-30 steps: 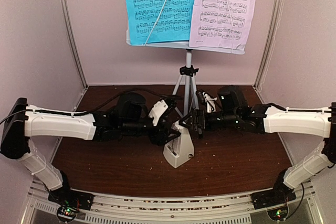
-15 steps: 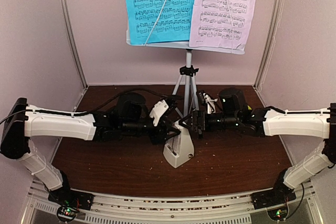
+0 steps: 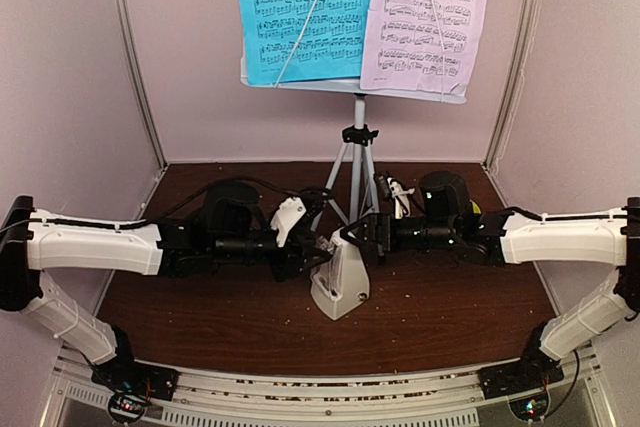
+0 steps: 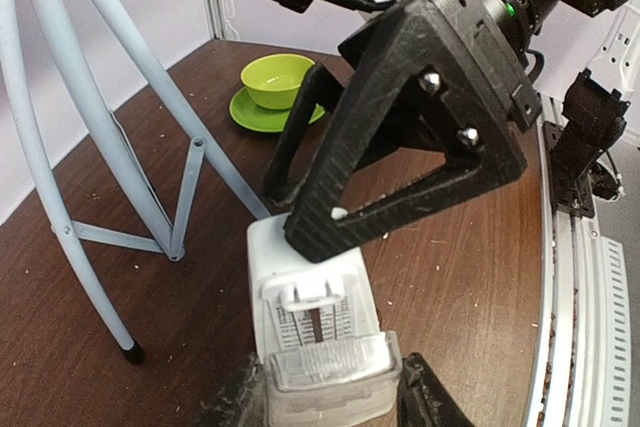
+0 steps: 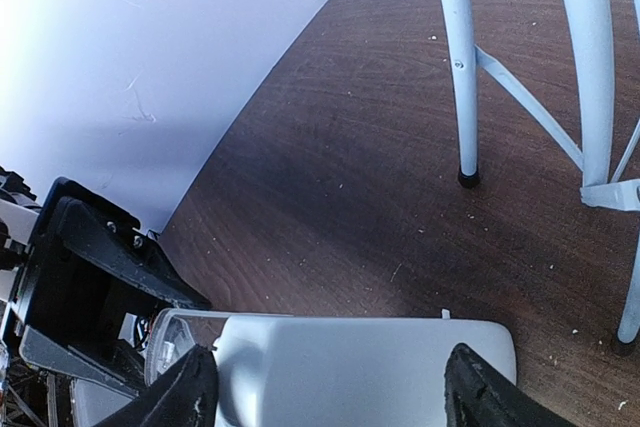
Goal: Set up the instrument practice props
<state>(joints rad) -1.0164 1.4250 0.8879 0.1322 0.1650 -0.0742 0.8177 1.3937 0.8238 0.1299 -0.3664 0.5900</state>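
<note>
The pale music-stand desk (image 3: 350, 85) stands at the back on grey tripod legs (image 3: 357, 172), with the cyan sheet (image 3: 300, 7) and the lilac sheet (image 3: 430, 12) resting on it. The cream pyramid metronome (image 3: 340, 287) stands in front of the tripod. My left gripper (image 3: 312, 259) is closed on the metronome's clear front cover (image 4: 325, 377) from the left. Above the cover, the scale and pendulum show (image 4: 315, 322). My right gripper (image 3: 365, 232) grips the metronome's body (image 5: 360, 367) from the right, one finger on each side.
A lime-green cup and saucer (image 4: 275, 82) sit on the brown table behind my right arm. Tripod legs (image 4: 100, 127) spread close behind the metronome and also show in the right wrist view (image 5: 455, 67). White booth walls enclose the left, right and back.
My left arm has drawn back to the left, its gripper still at the metronome. My right gripper shifted slightly and stays at the metronome's top. The stand and sheets have not moved.
</note>
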